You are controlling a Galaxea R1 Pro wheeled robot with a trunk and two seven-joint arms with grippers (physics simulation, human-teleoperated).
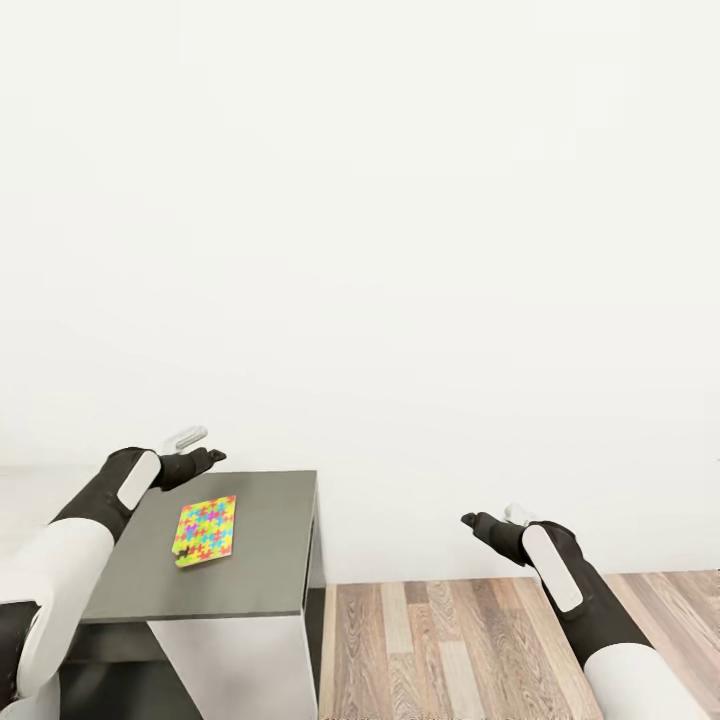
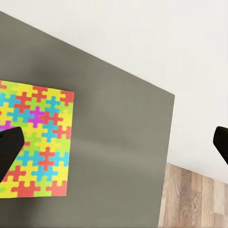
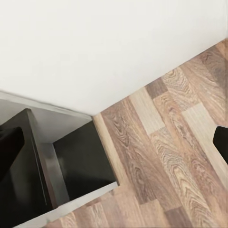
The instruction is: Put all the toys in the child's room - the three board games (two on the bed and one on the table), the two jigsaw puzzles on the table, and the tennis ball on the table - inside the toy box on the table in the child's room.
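Head view: white wall (image 1: 400, 220) across most of the frame, wood-plank floor (image 1: 500, 640) low at right, grey table (image 1: 250, 560) at lower left with its far edge against the wall. Flat on the tabletop, toward the left half, one jigsaw puzzle (image 1: 205, 530), multicoloured, nothing else beside it. Left gripper (image 1: 205, 458) raised over the table's far left corner, just beyond the puzzle's far edge and above it, not touching. Left wrist view: same jigsaw puzzle (image 2: 35, 140) lying flat under the camera, one dark fingertip (image 2: 9, 152) over its edge and the other far out at the opposite side of the picture, jaws spread wide, nothing between them. Right gripper (image 1: 485, 525) held out over the floor, well apart from table and puzzle. Right wrist view: fingertips (image 3: 9, 147) likewise wide apart and empty, planks and the table's dark underside below.
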